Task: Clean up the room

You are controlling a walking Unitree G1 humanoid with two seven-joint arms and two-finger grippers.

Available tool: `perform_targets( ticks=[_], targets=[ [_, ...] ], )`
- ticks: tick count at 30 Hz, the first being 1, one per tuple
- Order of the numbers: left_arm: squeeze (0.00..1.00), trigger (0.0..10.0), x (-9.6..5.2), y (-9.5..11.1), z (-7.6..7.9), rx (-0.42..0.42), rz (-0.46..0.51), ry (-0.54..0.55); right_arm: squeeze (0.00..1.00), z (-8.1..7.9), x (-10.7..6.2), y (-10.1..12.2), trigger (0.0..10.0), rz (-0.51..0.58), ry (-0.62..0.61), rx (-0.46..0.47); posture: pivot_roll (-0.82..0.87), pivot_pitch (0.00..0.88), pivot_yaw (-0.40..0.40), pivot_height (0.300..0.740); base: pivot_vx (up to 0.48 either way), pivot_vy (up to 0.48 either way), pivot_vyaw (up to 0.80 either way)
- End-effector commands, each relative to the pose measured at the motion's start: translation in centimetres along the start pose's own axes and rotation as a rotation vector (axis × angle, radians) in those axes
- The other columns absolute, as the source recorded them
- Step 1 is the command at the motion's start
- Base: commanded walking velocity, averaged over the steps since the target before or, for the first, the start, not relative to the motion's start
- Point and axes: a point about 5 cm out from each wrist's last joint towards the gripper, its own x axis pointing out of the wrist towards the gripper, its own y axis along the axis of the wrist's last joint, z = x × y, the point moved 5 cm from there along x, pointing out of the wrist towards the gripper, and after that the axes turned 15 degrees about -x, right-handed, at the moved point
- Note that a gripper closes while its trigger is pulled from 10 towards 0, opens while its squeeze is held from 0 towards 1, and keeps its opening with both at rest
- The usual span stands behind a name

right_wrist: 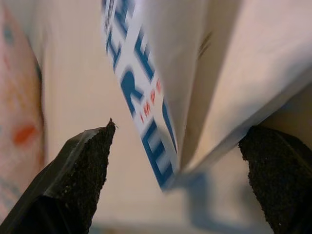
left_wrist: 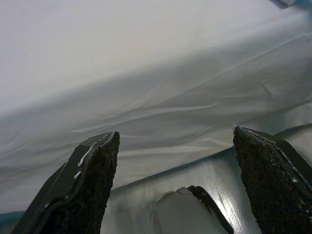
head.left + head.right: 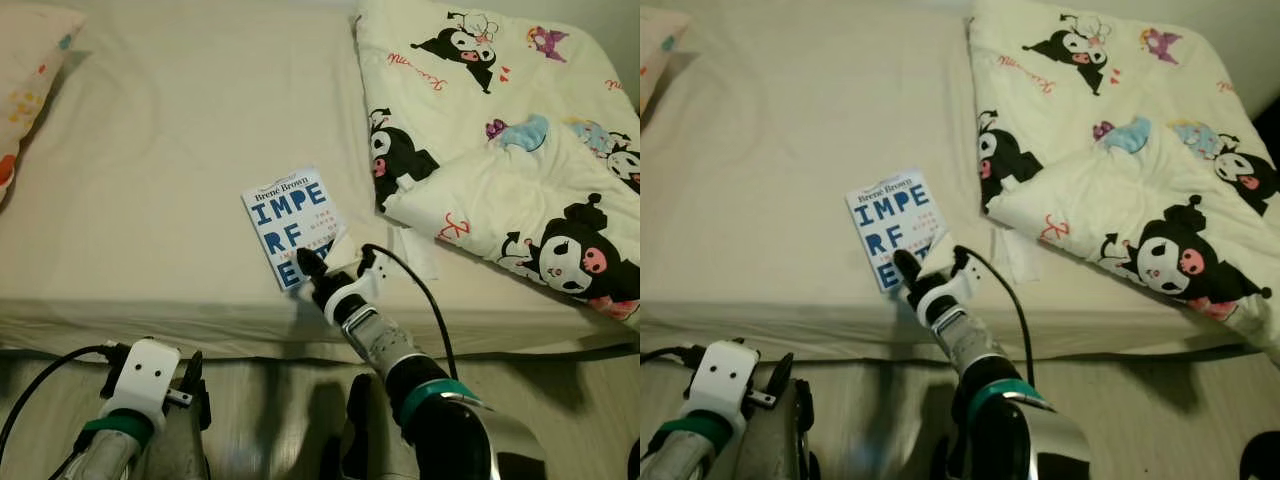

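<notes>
**Book lies right in front of the right gripper**

A thin white paperback book with big blue letters [image 3: 291, 224] is seen lying flat on the cream bed sheet [image 3: 160, 150], close to the front edge of the bed. Its long side is turned a little, so that the near corner points toward the robot. The cover's right-hand corner is curled up.

The right gripper [image 3: 322, 268] is stretched out to this corner. Its two black fingers [image 1: 83, 165] are spread apart, and the raised corner is seen between them in the right wrist view. No squeeze is made yet; the book is not gripped.

The left gripper [image 2: 178, 180] is held low, down by the side of the bed, well apart from the book. Its fingers are spread too and nothing is held.

So the right arm is judged much the nearer one. A white quilt with black cartoon figures [image 3: 500, 140] is bunched on the robot's right side of the bed, near the book.
</notes>
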Motion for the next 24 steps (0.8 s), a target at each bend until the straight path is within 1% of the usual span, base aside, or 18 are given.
perform_targets(
  ticks=[1,3,4,6,7,8,9,12,14,15,16,18,20,22,24],
  targets=[
    [0.0,10.0,-0.4,-0.7,0.2,-0.006,-0.03,-0.003,0.0,-5.1,0.6,-5.8,10.0,-0.116,0.111,0.059,0.22,0.282,-0.126,0.566,0.0,0.0,0.0],
    [0.0,10.0,-0.4,-0.8,0.3,-0.006,-0.033,-0.004,0.0,-4.1,0.0,-7.9,10.0,-0.212,0.068,-0.115,0.22,0.285,-0.125,0.566,0.0,0.0,0.0],
    [0.0,10.0,-0.4,-0.8,0.3,-0.006,-0.033,-0.004,0.0,-4.1,0.0,-7.9,10.0,-0.212,0.068,-0.115,0.22,0.285,-0.125,0.566,0.0,0.0,0.0],
    [0.0,10.0,-0.4,-0.8,0.4,-0.006,-0.034,-0.005,0.0,-3.1,-0.5,-9.0,10.0,-0.256,0.021,-0.207,0.22,0.285,-0.125,0.566,0.0,0.0,0.0],
    [0.0,10.0,-0.3,-0.8,0.5,-0.007,-0.035,-0.004,0.0,-2.7,-0.7,-9.5,10.0,-0.272,-0.001,-0.228,0.22,0.285,-0.125,0.566,0.0,0.0,0.0],
    [0.0,10.0,-0.3,-0.8,0.5,-0.007,-0.035,-0.004,0.0,-2.7,-0.7,-9.5,10.0,-0.272,-0.001,-0.228,0.22,0.285,-0.125,0.566,0.0,0.0,0.0],
    [0.0,10.0,-0.3,-0.8,0.5,-0.007,-0.037,-0.004,0.0,-2.4,-0.9,-9.9,10.0,-0.285,-0.024,-0.233,0.22,0.286,-0.124,0.566,0.0,0.0,0.0],
    [0.0,10.0,-0.3,-0.8,0.5,-0.006,-0.038,-0.005,0.0,-2.2,-1.1,-10.2,10.0,-0.294,-0.039,-0.235,0.22,0.286,-0.124,0.566,0.0,0.0,0.0],
    [0.0,10.0,-0.4,-0.8,0.5,-0.007,-0.04,-0.004,0.0,-2.0,-1.2,-10.5,10.0,-0.304,-0.054,-0.219,0.22,0.286,-0.124,0.566,0.0,0.0,0.0],
    [0.0,10.0,-0.4,-0.9,0.5,-0.009,-0.041,-0.004,0.0,-1.9,-1.4,-10.8,10.0,-0.307,-0.073,-0.151,0.22,0.286,-0.124,0.566,0.0,0.0,0.0],
    [0.0,10.0,-0.4,-0.9,0.5,-0.009,-0.041,-0.004,0.0,-1.9,-1.4,-10.8,10.0,-0.307,-0.073,-0.151,0.22,0.286,-0.124,0.566,0.0,0.0,0.0],
    [0.0,10.0,-0.5,-0.9,0.4,-0.02,-0.042,0.0,0.0,-2.6,-1.0,-10.7,10.0,-0.274,-0.099,0.102,0.22,0.294,-0.12,0.566,0.0,0.0,0.0],
    [0.0,10.0,-0.5,-0.8,0.3,-0.042,-0.037,0.008,0.0,-4.2,-0.1,-9.5,10.0,-0.198,-0.082,0.399,0.22,0.294,-0.12,0.566,0.0,0.0,0.0],
    [0.0,10.0,-0.4,-0.6,0.2,-0.055,-0.031,0.013,0.0,-5.4,0.5,-8.2,10.0,-0.137,-0.049,0.573,0.22,0.294,-0.12,0.566,0.0,0.0,0.0],
    [0.0,10.0,-0.4,-0.5,0.2,-0.063,-0.027,0.015,0.0,-6.2,1.0,-7.2,10.0,-0.102,-0.018,0.646,0.22,0.294,-0.12,0.566,0.0,0.0,0.0]
  ],
)
